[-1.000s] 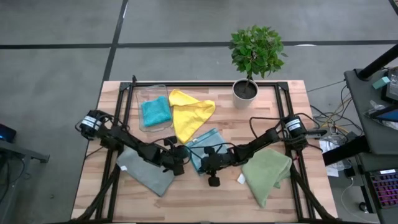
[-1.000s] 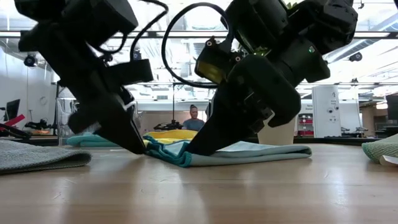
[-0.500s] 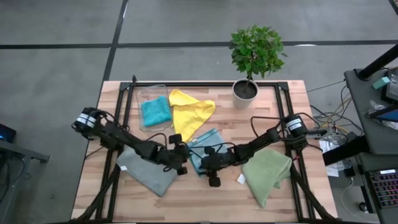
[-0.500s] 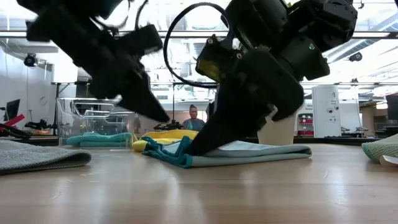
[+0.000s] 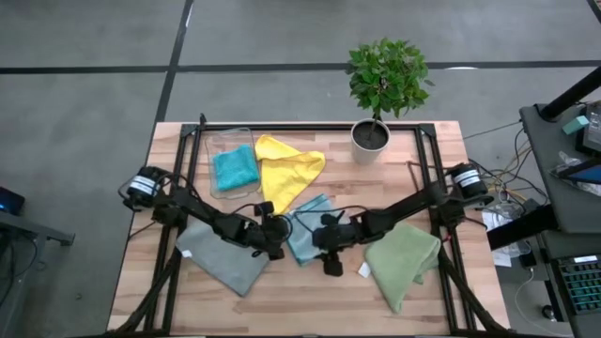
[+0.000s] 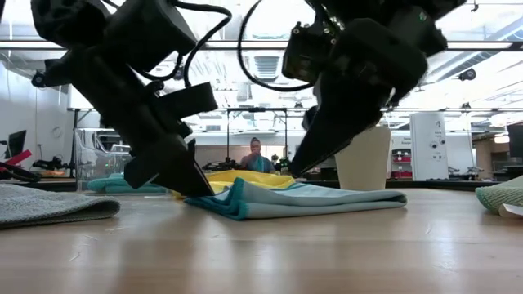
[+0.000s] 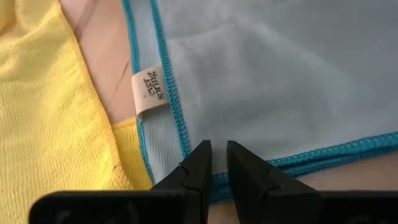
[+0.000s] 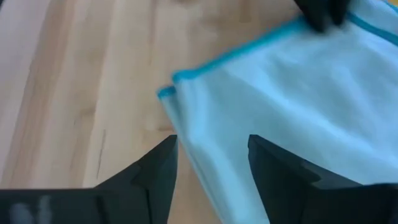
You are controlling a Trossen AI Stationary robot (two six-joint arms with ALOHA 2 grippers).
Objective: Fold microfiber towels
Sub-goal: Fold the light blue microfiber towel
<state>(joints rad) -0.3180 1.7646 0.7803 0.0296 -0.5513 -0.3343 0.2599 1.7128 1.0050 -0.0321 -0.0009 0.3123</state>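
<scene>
Light blue towel (image 5: 307,228) lies folded mid-worktop, long axis running near-left to far-right, near edge hidden by arms. Left hand (image 7: 214,163) nearly closed at its hem, grip unclear; right hand (image 8: 211,163) agape, empty, just above.

High cam looked straight down on the whole desk (image 5: 413,192). Low cam sat at desk level, facing the room. Both wrist cams were close above the light blue towel (image 7: 280,81), which all four views shared.
</scene>
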